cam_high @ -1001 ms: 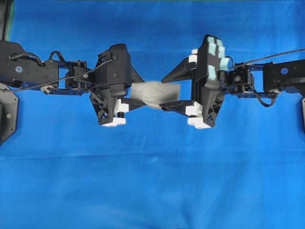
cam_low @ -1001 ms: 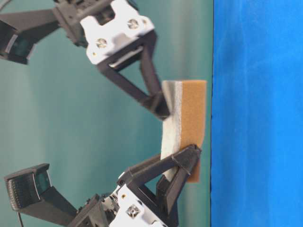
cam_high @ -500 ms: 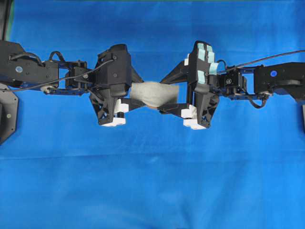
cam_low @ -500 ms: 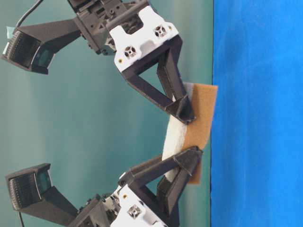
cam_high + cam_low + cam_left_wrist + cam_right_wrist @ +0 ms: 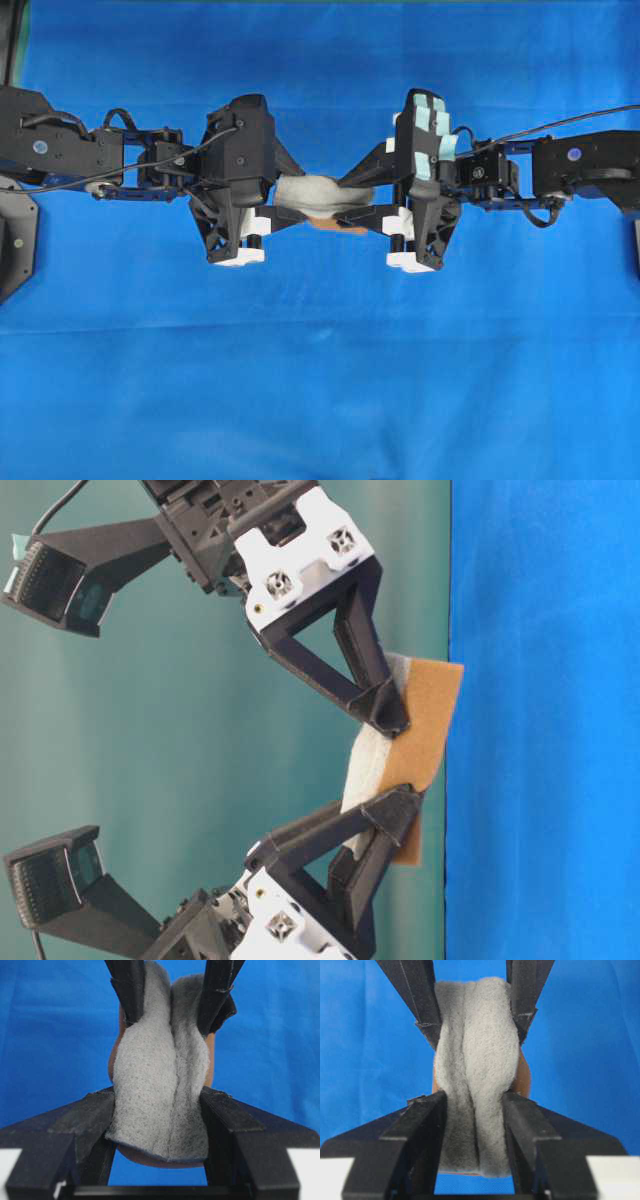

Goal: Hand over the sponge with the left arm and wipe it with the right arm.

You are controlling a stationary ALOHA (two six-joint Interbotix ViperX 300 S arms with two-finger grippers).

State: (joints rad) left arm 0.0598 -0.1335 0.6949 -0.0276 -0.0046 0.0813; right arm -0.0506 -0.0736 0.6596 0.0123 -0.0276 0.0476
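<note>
I see the sponge (image 5: 318, 197) held above the middle of the blue table (image 5: 320, 380), pinched from both ends at once. My left gripper (image 5: 283, 205) clamps one end; my right gripper (image 5: 352, 203), the one with teal patches, squeezes the other, and the grey pad buckles into a lengthwise fold between them. To finish the handover cleanly, I judge I should confirm the right grip is firm, then release the left jaws slowly, without pulling, so the sponge does not drop.
</note>
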